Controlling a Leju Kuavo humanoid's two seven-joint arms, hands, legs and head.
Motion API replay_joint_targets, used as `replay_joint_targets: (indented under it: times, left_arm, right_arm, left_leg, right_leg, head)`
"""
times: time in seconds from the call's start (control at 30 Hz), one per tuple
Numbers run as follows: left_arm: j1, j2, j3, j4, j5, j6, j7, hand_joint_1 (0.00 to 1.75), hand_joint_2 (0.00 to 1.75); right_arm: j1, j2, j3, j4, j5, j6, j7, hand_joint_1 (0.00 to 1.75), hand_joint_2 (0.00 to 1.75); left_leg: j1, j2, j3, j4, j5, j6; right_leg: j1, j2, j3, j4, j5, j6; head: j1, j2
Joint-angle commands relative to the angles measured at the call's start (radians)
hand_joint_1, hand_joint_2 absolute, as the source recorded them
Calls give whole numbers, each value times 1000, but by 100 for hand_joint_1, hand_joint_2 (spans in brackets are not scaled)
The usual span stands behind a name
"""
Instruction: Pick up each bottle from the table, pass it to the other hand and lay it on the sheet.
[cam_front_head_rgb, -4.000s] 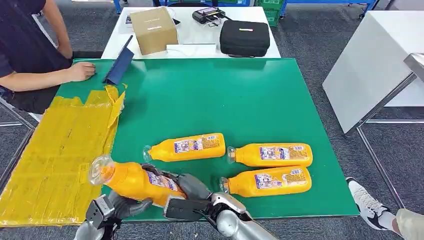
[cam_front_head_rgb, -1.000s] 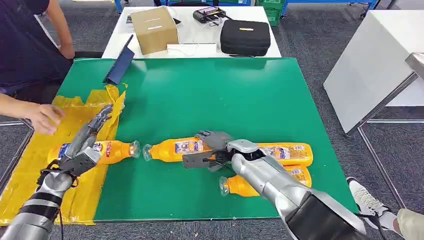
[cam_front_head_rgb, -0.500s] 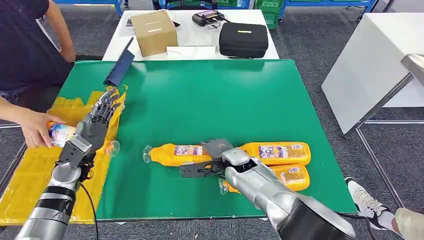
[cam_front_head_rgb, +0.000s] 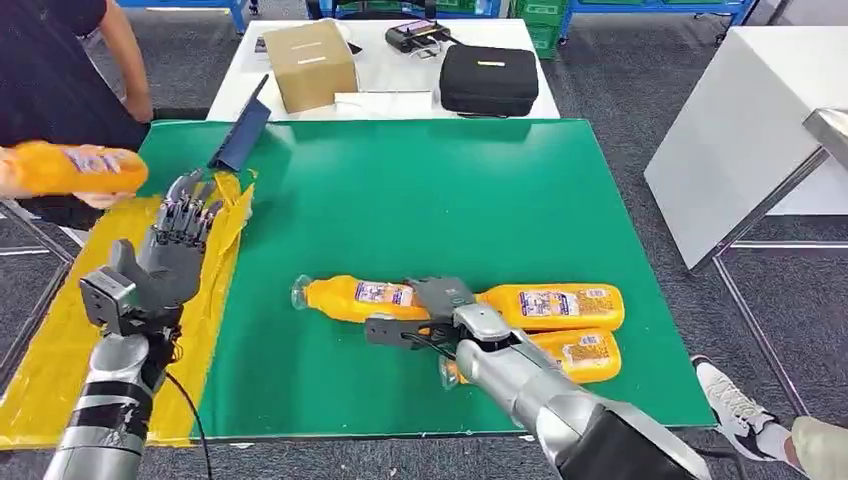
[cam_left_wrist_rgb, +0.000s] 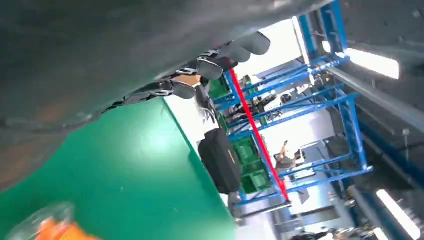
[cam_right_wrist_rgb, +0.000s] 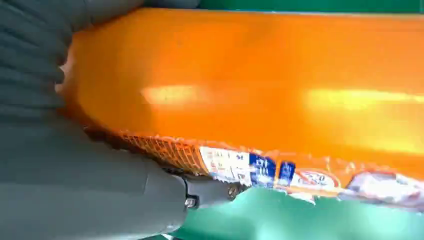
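Note:
Three orange bottles lie on the green table (cam_front_head_rgb: 420, 200). My right hand (cam_front_head_rgb: 432, 312) grips the base end of the leftmost one (cam_front_head_rgb: 355, 296), whose cap points left; in the right wrist view this orange bottle (cam_right_wrist_rgb: 260, 95) lies against my palm with the thumb under it. To the right of my hand lie the other two bottles (cam_front_head_rgb: 555, 305) (cam_front_head_rgb: 575, 355), side by side. My left hand (cam_front_head_rgb: 165, 260) is raised over the yellow sheet (cam_front_head_rgb: 60, 350), open and holding nothing; its fingertips (cam_left_wrist_rgb: 210, 67) point away over the table. A person at the far left holds a fourth bottle (cam_front_head_rgb: 70, 168) in the air.
A blue folder (cam_front_head_rgb: 240, 135) leans at the table's far left corner. Behind it stands a white table with a cardboard box (cam_front_head_rgb: 310, 60) and a black case (cam_front_head_rgb: 490, 75). Another white table (cam_front_head_rgb: 740, 120) stands to the right, with a person's shoe (cam_front_head_rgb: 735, 405) on the floor.
The person has lifted the bottle off the sheet and up to the left. My left hand has risen, open and with nothing in it. My right hand has settled around the base of the leftmost bottle on the table.

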Motion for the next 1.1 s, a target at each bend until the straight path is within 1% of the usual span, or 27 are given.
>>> replay_joint_targets:
  times: [0.03, 0.07, 0.1, 0.17, 0.2, 0.23, 0.33, 0.47, 0.6, 0.67, 0.7, 0.8, 0.83, 0.87, 0.9, 1.07, 1.1]
  left_arm:
    - [151, -84, 151, -161, 157, -90, 94, 0, 175]
    - [161, -90, 147, -174, 159, -90, 96, 0, 175]
    - [173, -101, 143, -187, 176, -96, 107, 0, 175]
    - [198, -115, 125, -217, 181, -95, 112, 0, 175]
    - [205, -119, 117, -227, 176, -87, 113, 0, 175]
    - [211, -122, 109, -235, 174, -87, 115, 0, 175]
    - [236, -132, 69, -269, 164, -88, 110, 0, 175]
    - [258, -135, 28, -295, 137, -73, 106, 0, 175]
    - [272, -130, -7, -317, 91, -50, 80, 0, 175]
    - [270, -122, -31, -321, 61, -48, 61, 0, 175]
    - [267, -121, -44, -317, 56, -51, 59, 0, 175]
    - [267, -121, -47, -315, 56, -51, 59, 0, 175]
    - [268, -120, -49, -314, 56, -54, 59, 0, 175]
    - [271, -120, -52, -317, 54, -55, 55, 0, 175]
    - [277, -120, -56, -322, 54, -59, 52, 0, 175]
    - [297, -120, -79, -341, 33, -56, 36, 0, 175]
    - [298, -119, -84, -341, 32, -58, 34, 0, 175]
  right_arm:
    - [264, 4, -485, -643, -245, -134, -324, 175, 175]
    - [293, 7, -489, -718, -267, -116, -334, 175, 175]
    - [322, 9, -480, -799, -286, -98, -345, 175, 175]
    - [358, 10, -445, -887, -284, -89, -349, 175, 175]
    - [367, 12, -431, -905, -283, -89, -345, 175, 175]
    - [372, 12, -415, -912, -281, -82, -348, 175, 175]
    - [397, 16, -356, -937, -264, -72, -361, 175, 175]
    - [409, 18, -313, -950, -245, -75, -362, 175, 175]
    - [377, 24, -277, -901, -237, -38, -335, 175, 175]
    - [333, 23, -236, -835, -265, 86, -280, 175, 175]
    - [295, 40, -197, -760, -261, 124, -275, 175, 175]
    - [290, 53, -189, -734, -254, 107, -281, 175, 175]
    - [277, 51, -160, -716, -236, 117, -281, 175, 175]
    - [275, 55, -134, -707, -224, 136, -277, 175, 175]
    - [266, 62, -84, -688, -200, 159, -264, 175, 175]
    - [260, 88, 70, -620, -163, 184, -235, 175, 175]
    - [262, 91, 93, -603, -162, 186, -232, 175, 175]
  left_leg:
    - [0, 3, -3, 0, -1, -1]
    - [0, 3, -4, 0, -2, -1]
    - [0, 1, -4, 0, -1, -1]
    - [0, -3, -6, 1, -2, -1]
    - [0, -5, -9, 1, -1, 0]
    - [0, -6, -9, 1, -2, 0]
    - [0, -5, -14, 1, -1, 0]
    - [-1, -5, -15, 0, 0, 0]
    - [0, -5, -14, 0, -1, 0]
    - [0, -5, -14, 1, -1, 0]
    - [0, -4, -15, 1, 0, 0]
    - [-1, -3, -14, 0, 0, 0]
    - [-1, -3, -14, 0, 0, 0]
    - [0, -4, -13, 0, 0, 0]
    - [0, -3, -14, 0, 0, 0]
    - [0, -1, -12, -1, -1, 0]
    - [0, -2, -13, -1, -1, 0]
  right_leg:
    - [0, 8, -4, 0, 1, 0]
    - [0, 9, -5, 1, 0, 0]
    - [0, 4, -5, 1, 0, 0]
    - [0, 3, -6, 2, -3, 0]
    - [0, 0, -8, 1, -2, 1]
    - [0, 0, -8, 1, -2, 1]
    - [0, -1, -12, 0, -1, 1]
    - [0, -2, -14, 0, -1, 1]
    - [0, 0, -13, 0, -1, 0]
    - [0, 1, -13, 1, -1, 0]
    - [0, 1, -14, 1, 0, 0]
    - [0, 2, -14, 0, 0, 0]
    - [0, 0, -14, 0, 0, 0]
    - [0, 2, -13, 0, -1, 0]
    - [0, 1, -14, 0, 0, 0]
    - [0, 5, -12, 0, -1, 0]
    - [0, 3, -12, 0, -1, 0]
  head:
    - [0, 0]
    - [0, 0]
    - [0, 0]
    - [0, 0]
    - [0, 0]
    - [-1, 0]
    - [0, 0]
    - [0, 0]
    - [0, 0]
    - [0, 0]
    - [0, 0]
    - [0, 0]
    - [-1, 0]
    - [0, 0]
    - [0, 0]
    - [0, 0]
    - [0, 0]
